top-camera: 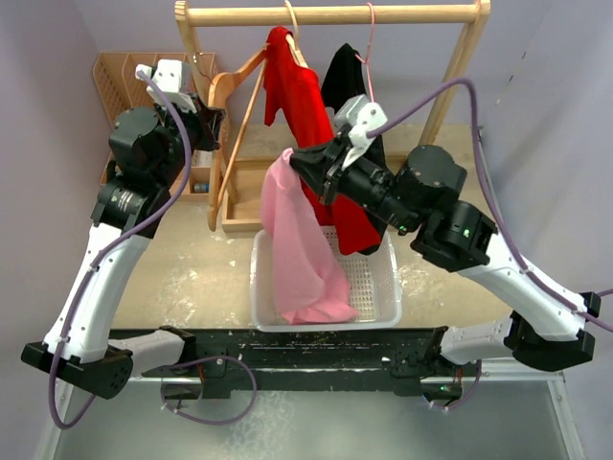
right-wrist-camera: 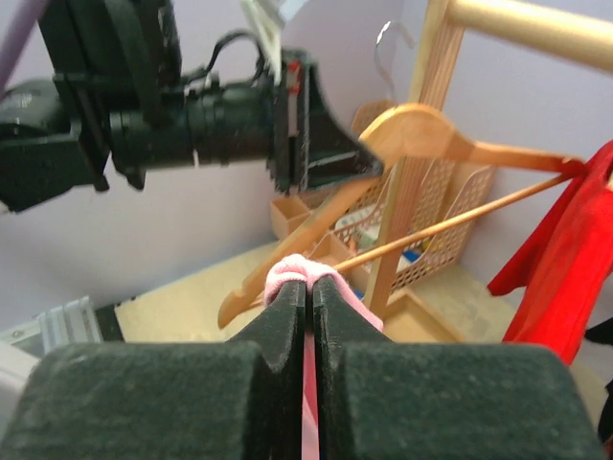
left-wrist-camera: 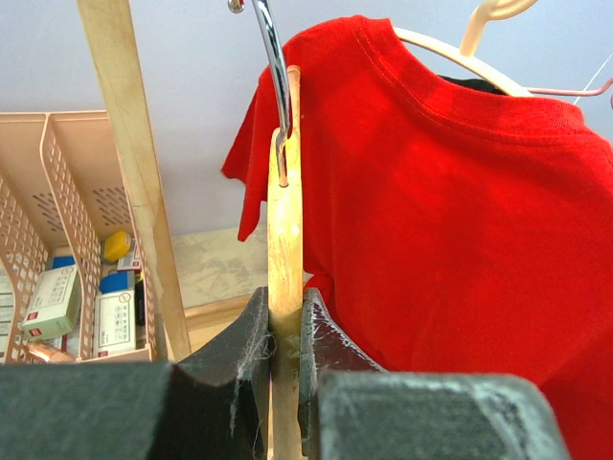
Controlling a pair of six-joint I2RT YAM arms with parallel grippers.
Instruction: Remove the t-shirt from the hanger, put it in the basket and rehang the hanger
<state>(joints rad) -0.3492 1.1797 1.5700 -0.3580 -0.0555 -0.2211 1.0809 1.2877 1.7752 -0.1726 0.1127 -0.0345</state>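
My left gripper (top-camera: 215, 120) is shut on the shoulder of a bare wooden hanger (top-camera: 239, 105), and in the left wrist view the wood (left-wrist-camera: 284, 211) sits pinched between the jaws of that gripper (left-wrist-camera: 285, 326). My right gripper (top-camera: 295, 163) is shut on a bunched edge of the pink t-shirt (top-camera: 302, 259), which hangs straight down into the white basket (top-camera: 383, 316). In the right wrist view the pink cloth (right-wrist-camera: 292, 270) bulges over the tips of that gripper (right-wrist-camera: 308, 287). The hanger (right-wrist-camera: 421, 134) shows behind it with no cloth on it.
A red t-shirt (top-camera: 302, 105) on a cream hanger and a black garment (top-camera: 345, 77) hang from the wooden rack bar (top-camera: 335, 13), right behind my right gripper. Tan mesh organizers (left-wrist-camera: 57, 249) with small boxes stand at the back left beside the rack post (left-wrist-camera: 129, 172).
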